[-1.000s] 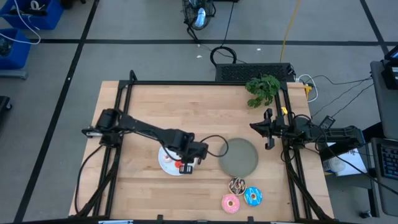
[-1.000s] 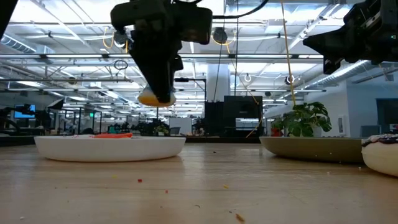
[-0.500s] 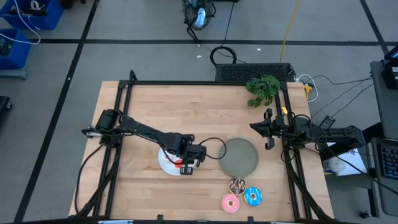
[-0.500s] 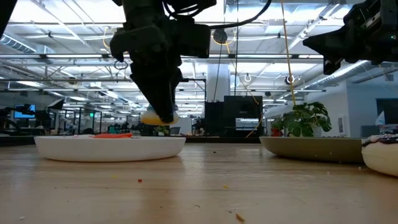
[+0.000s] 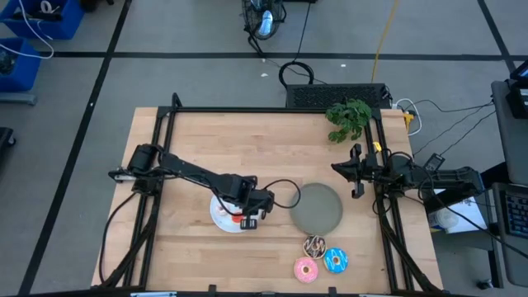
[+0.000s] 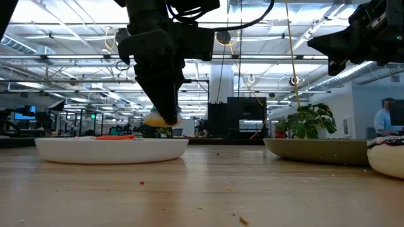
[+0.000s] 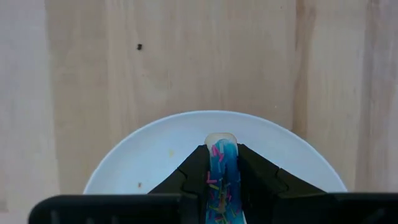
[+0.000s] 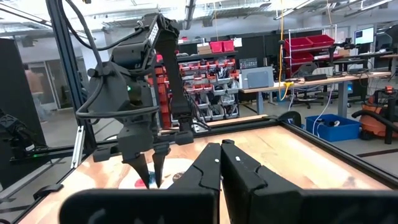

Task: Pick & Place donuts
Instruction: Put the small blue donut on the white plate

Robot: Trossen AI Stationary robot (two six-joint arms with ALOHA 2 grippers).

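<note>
- Left gripper (image 7: 222,180): over the white plate (image 7: 155,149), fingers clamped on 1 small blue donut (image 7: 222,163), held on edge, above the plate.
- Right gripper (image 5: 355,172): parked at the table's 3 o'clock edge, fingers closed, empty.
- Grey plate (image 5: 317,206): at 3 o'clock of the white plate.
- 3 larger donuts, 6 o'clock of the grey plate: drizzled brown (image 5: 313,245), pink (image 5: 306,268), blue (image 5: 335,261).
- Red donut (image 5: 237,218): on the white plate.

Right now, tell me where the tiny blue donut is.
The tiny blue donut is clamped on edge in the left gripper, just above the white plate, which lies left of the grey plate in the high view.
</note>
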